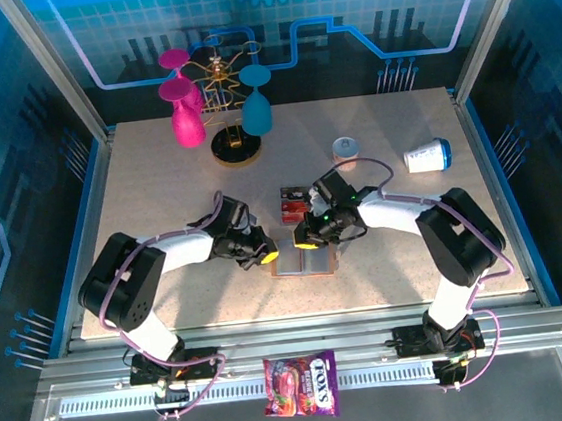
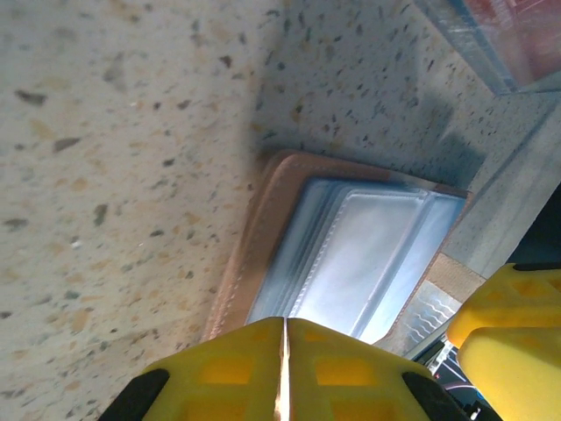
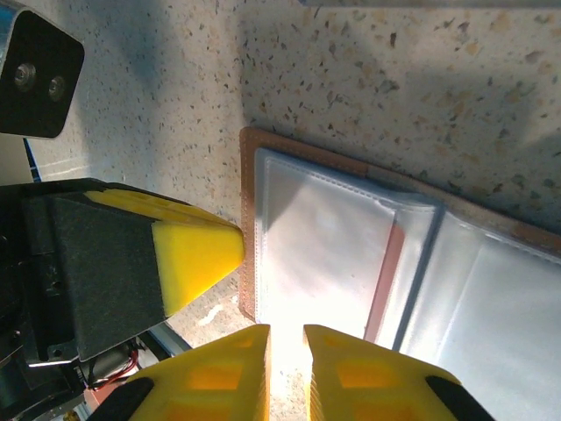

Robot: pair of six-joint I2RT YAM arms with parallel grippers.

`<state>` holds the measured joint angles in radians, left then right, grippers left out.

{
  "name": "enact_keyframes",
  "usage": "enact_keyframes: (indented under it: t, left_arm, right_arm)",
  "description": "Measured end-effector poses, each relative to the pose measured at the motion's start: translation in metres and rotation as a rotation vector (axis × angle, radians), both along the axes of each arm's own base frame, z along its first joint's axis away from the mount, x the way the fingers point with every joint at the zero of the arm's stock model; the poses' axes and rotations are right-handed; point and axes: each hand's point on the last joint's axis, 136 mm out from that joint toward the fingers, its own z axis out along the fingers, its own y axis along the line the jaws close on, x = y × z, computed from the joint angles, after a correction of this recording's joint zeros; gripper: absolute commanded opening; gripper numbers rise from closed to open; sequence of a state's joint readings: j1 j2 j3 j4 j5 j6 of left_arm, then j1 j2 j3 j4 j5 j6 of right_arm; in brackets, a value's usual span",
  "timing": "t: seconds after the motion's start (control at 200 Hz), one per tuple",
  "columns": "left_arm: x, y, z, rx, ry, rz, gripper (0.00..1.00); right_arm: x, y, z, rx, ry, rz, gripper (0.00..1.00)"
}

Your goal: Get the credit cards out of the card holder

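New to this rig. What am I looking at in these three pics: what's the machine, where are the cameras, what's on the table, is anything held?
The machine is two robot arms bolted at the table's near edge, each ending in a two-finger gripper with yellow fingers. The overhead picture looks down from behind them. In it the left gripper and right gripper meet over an open card holder. Red credit cards lie just beyond it. Further back are a glass rack with pink and teal glasses, a small cup and a tipped cup. A candy bag sits on the front rail. The other two pictures come from a camera on each wrist, looking past its own fingers at the holder's clear pockets. The left fingers are pressed shut. The right fingers show a narrow gap, and I can't tell whether they pinch anything.
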<state>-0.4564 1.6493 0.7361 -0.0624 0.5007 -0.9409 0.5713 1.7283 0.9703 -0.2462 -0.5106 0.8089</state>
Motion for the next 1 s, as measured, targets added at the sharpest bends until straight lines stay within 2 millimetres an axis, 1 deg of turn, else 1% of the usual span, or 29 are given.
enact_keyframes:
  t: [0.165,0.4,0.605,0.72,1.001]
  left_arm:
    - [-0.006,0.003,-0.005,0.007,0.017,0.000,0.10]
    - [-0.011,-0.002,-0.005,0.008,0.019,-0.018,0.11]
    - [-0.012,-0.002,-0.006,0.010,0.024,-0.019,0.11]
    - [-0.015,0.000,-0.009,0.013,0.032,-0.019,0.11]
    - [-0.018,0.001,-0.010,0.017,0.038,-0.020,0.11]
  right_arm:
    - [-0.002,0.001,-0.002,0.001,0.009,0.007,0.19]
    - [-0.003,0.001,-0.007,-0.006,0.020,0.008,0.19]
    - [-0.004,0.001,-0.010,-0.010,0.030,0.009,0.19]
    - [-0.007,0.002,-0.012,-0.005,0.042,0.017,0.21]
    - [-0.014,0.006,-0.021,-0.014,0.068,0.037,0.23]
